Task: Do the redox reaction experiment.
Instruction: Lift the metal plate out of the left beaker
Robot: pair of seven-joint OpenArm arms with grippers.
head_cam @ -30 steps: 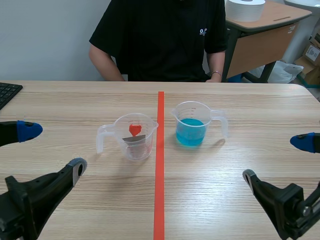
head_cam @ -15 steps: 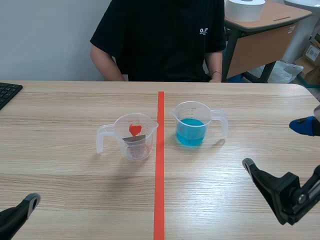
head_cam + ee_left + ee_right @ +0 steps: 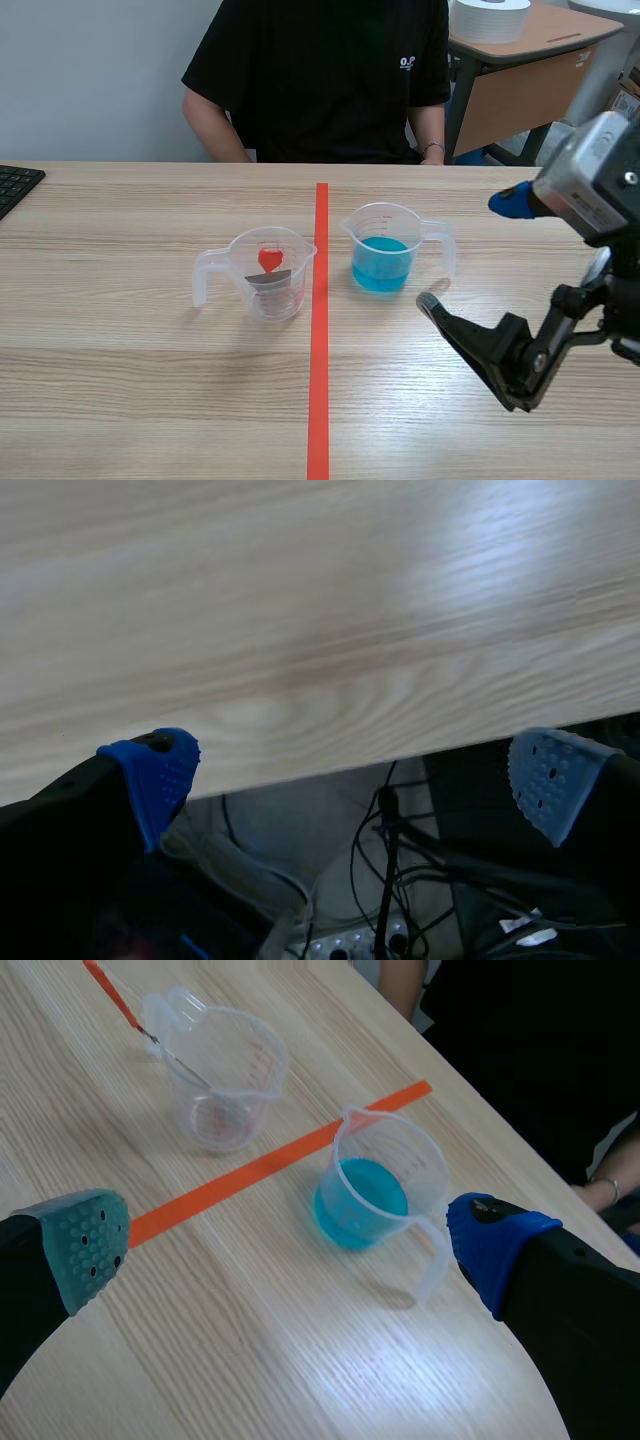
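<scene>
A clear measuring cup (image 3: 268,272) stands left of the red tape line, with a red piece and a grey metal strip inside; it also shows as the clear cup (image 3: 222,1068) in the right wrist view. Right of the line stands a cup of blue liquid (image 3: 383,250), handle to the right. My right gripper (image 3: 472,252) hangs open beside that handle, touching nothing. Seen from the right wrist, the blue cup (image 3: 372,1185) lies just ahead of the open right gripper (image 3: 290,1235). My left gripper (image 3: 350,780) is open over the table's near edge, out of the scene view.
A person in a black shirt (image 3: 320,80) sits across the table. A keyboard (image 3: 15,185) lies at the far left edge. Cables and a power strip (image 3: 385,880) lie on the floor below the table edge (image 3: 330,760).
The left arm has drawn back out of the scene view. The right gripper has risen and moved left, from the table's right edge to beside the blue cup's handle.
</scene>
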